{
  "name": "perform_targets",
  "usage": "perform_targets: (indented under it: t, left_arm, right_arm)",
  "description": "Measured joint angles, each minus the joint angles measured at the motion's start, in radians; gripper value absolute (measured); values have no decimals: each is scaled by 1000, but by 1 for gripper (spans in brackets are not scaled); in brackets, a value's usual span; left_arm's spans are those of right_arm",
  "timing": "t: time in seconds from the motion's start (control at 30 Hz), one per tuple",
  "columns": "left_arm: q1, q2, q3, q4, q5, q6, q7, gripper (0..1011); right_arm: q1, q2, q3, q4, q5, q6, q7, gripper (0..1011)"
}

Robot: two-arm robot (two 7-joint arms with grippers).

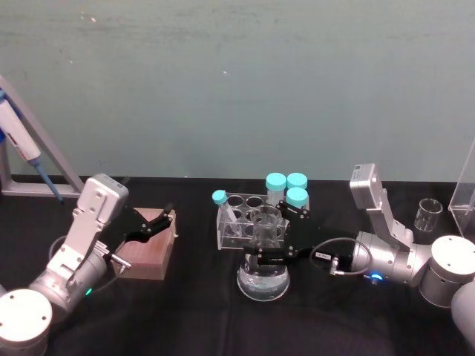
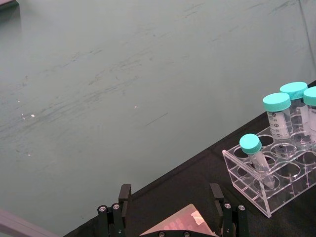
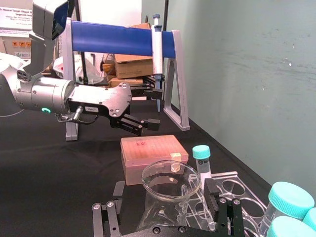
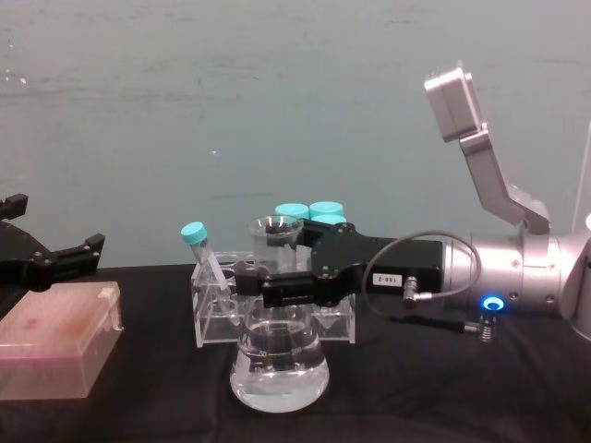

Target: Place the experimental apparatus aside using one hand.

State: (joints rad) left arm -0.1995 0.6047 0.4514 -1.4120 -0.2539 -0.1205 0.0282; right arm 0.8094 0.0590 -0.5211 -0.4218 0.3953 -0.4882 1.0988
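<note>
My right gripper (image 4: 268,277) at frame centre, jaws open around the conical flask (image 4: 277,365) neck, tube rack (image 4: 214,314) just behind, left gripper (image 1: 152,225) open at left over the pink box (image 1: 148,252).

A laboratory bench: a black table (image 1: 193,311) holding a clear tube rack (image 1: 245,221) of capped tubes, a flask (image 4: 277,369), and a pipette stand (image 3: 123,42).

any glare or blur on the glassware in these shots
Chest view: the flask shows bright highlights in its liquid, right gripper at its neck. Right wrist view: the flask rim is sharp, the teal caps soft. Head view: the rack looks washed out.
</note>
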Motion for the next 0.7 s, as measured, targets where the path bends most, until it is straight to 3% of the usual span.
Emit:
perform_targets:
  t: [0.57,0.7]
  left_arm:
    - [0,0,0,0,0,0,0,1000]
    - [0,0,0,0,0,0,0,1000]
  right_arm:
    - [-1,0,-1,-1,3,2,-1,1000]
    - [-1,0,-1,-1,4,2,-1,927]
